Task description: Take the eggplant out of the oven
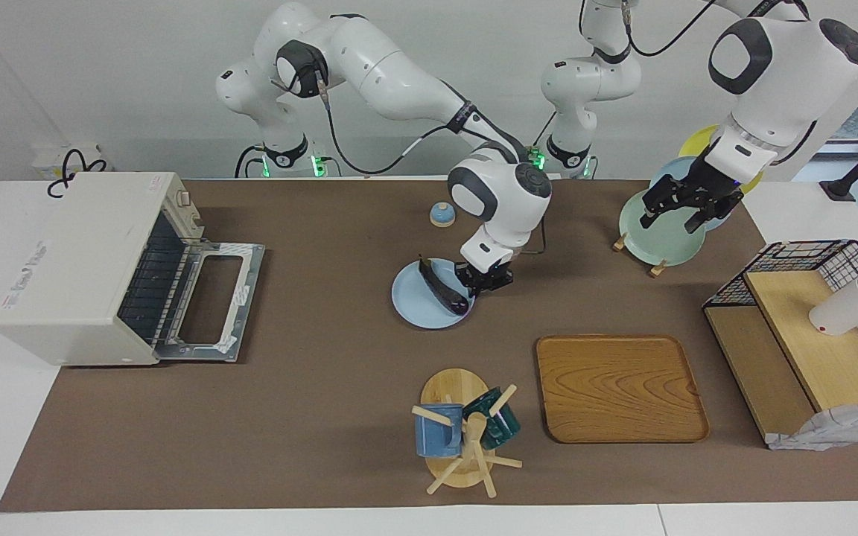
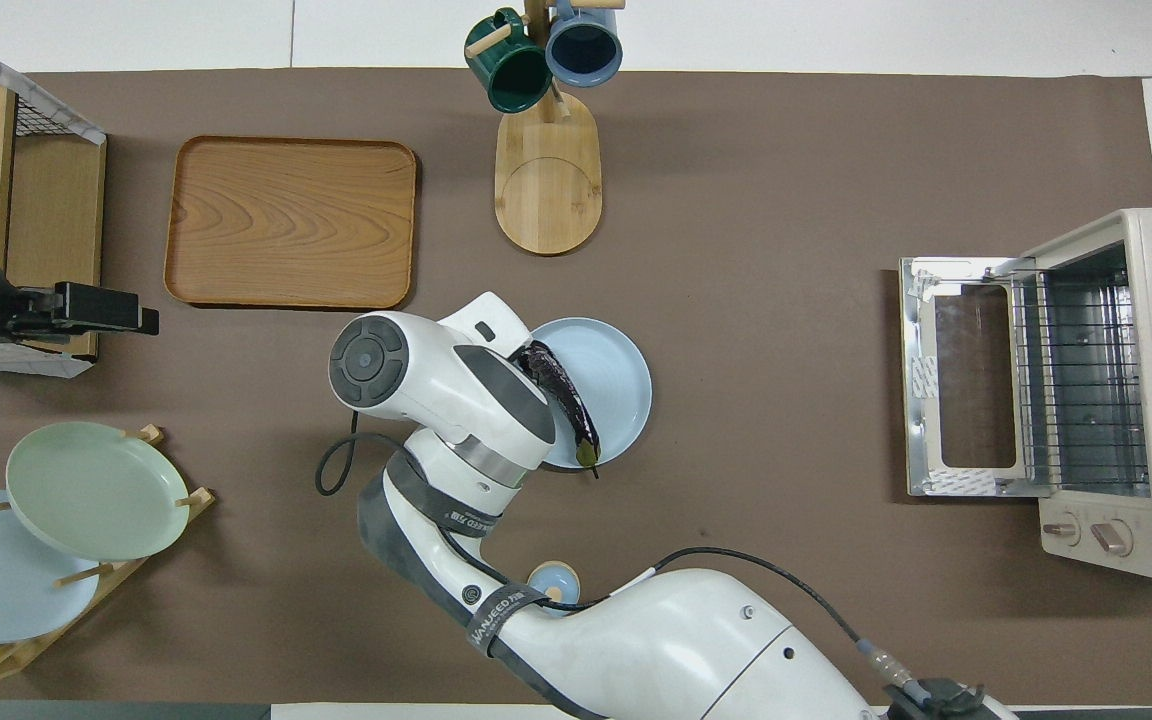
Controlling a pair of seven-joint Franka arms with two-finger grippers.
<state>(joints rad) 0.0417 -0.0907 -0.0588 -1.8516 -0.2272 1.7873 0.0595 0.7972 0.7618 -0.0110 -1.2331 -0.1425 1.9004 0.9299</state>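
I see the eggplant (image 1: pixel 444 291) lying on the blue plate (image 1: pixel 418 309) mid-bench, out of the open oven (image 1: pixel 94 266), right gripper (image 1: pixel 485 281) at plate edge, left gripper (image 1: pixel 688 207) by the wooden shelf box, left jaws open, can't tell the right's jaws.

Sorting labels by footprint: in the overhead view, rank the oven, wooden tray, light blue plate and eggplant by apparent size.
1. oven, door open
2. wooden tray
3. light blue plate, partly hidden by the right arm
4. eggplant

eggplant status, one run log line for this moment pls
eggplant: on blue plate, out of oven | oven door: open | right gripper: at plate edge beside eggplant | left gripper: waiting by wooden shelf box
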